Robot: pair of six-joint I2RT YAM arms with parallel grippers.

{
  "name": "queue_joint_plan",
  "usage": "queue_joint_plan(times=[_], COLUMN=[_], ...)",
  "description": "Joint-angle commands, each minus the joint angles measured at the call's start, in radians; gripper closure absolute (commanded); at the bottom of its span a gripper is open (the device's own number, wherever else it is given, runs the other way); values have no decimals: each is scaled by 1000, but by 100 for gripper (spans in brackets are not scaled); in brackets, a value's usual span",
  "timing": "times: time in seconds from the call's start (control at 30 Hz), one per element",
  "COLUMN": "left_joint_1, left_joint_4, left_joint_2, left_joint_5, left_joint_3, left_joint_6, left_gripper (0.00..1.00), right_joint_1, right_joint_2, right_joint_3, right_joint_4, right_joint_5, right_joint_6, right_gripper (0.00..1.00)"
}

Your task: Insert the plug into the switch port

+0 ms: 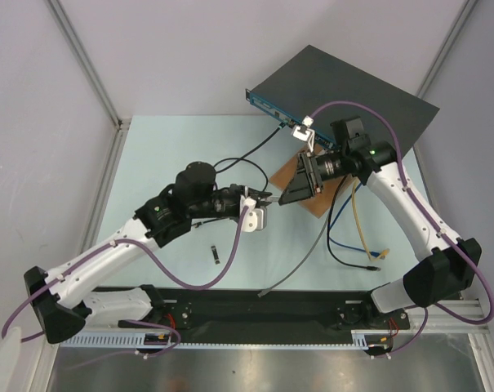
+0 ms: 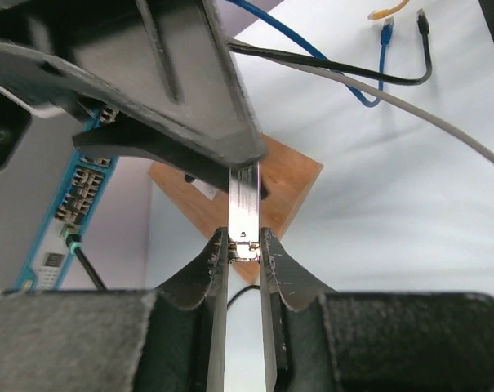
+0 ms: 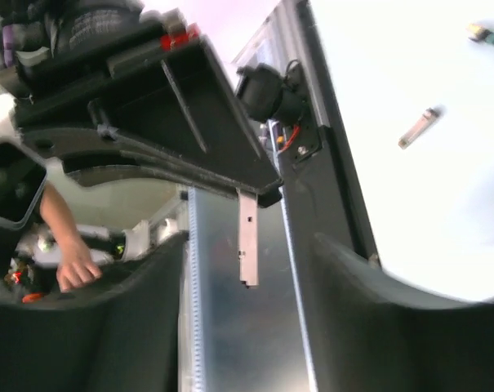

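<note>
The plug [image 2: 245, 204] is a thin silver metal bar. My left gripper [image 2: 245, 245] is shut on its near end, and its fingertips [image 2: 216, 249] press both sides. In the top view the left gripper [image 1: 268, 198] meets my right gripper [image 1: 284, 198] over the table's middle. The plug [image 3: 248, 237] hangs between the right gripper's [image 3: 248, 245] wide-apart fingers, touching neither, so it is open. The switch [image 1: 344, 90] lies at the back right, its blue socket face [image 2: 75, 196] turned toward the arms.
A brown wooden board [image 1: 324, 196] lies under the right gripper. Blue [image 1: 344, 241], yellow [image 1: 361, 229], grey [image 1: 304, 253] and black cables trail to the right front. A black cable [image 1: 259, 147] runs to the switch face. A second small plug [image 1: 215, 254] lies near the left arm.
</note>
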Motion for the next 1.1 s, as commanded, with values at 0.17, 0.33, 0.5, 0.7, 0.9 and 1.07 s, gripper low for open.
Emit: queue_joint_plan(times=[0.17, 0.33, 0.5, 0.7, 0.9, 1.07], left_joint_1=[-10, -10, -10, -56, -121, -127], left_joint_4=[-30, -55, -239, -215, -51, 28], left_joint_2=[107, 199, 375, 475, 480, 509], left_joint_5=[-97, -235, -345, -574, -707, -747], left_joint_3=[174, 278, 506, 600, 517, 493], left_joint_6=[-424, -689, -932, -975, -949, -949], left_gripper=[100, 100, 100, 100, 100, 100], right_joint_1=[-137, -278, -516, -867, -1091, -1137], right_joint_2=[-66, -140, -220, -278, -284, -242], right_joint_3=[209, 196, 147, 88, -15, -90], right_joint_4=[175, 295, 376, 384, 284, 249], right_joint_5=[185, 321, 378, 337, 222, 183], right_joint_6=[128, 196, 316, 392, 424, 417], right_gripper=[13, 6, 1, 0, 0, 0])
